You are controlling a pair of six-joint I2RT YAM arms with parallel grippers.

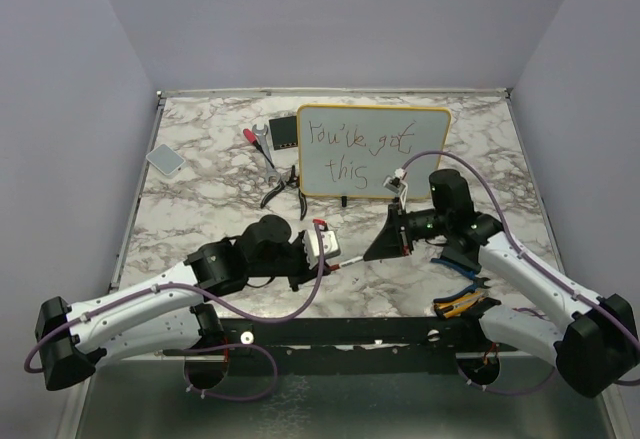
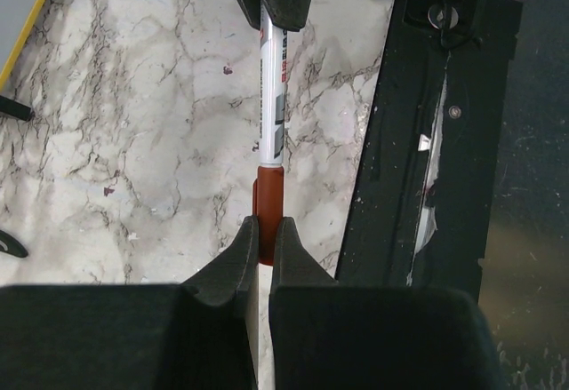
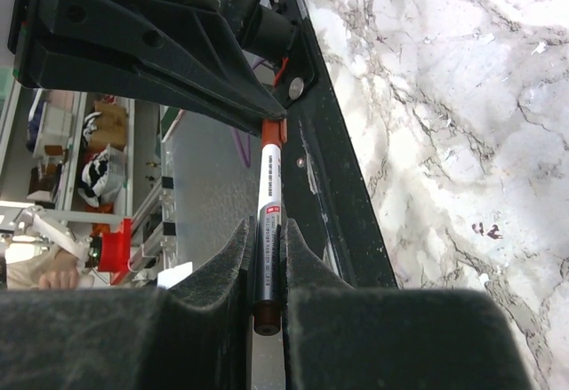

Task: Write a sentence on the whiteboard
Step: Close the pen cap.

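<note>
Together, left claw [image 2: 264, 232] and right claw [image 3: 265, 232] pinching marker [image 2: 271, 115], whiteboard [image 1: 425, 164] near, beyond them

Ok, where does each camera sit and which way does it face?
Top external: above and behind the robot, looking down at the whiteboard; left arm and right arm show.
Left wrist: on the left arm, looking rightward along the left gripper, shut on the marker; right gripper opposite.
Right wrist: on the right arm, looking leftward along the right gripper, shut on the marker; left gripper opposite.
Shared: wrist views both show the marker.
</note>
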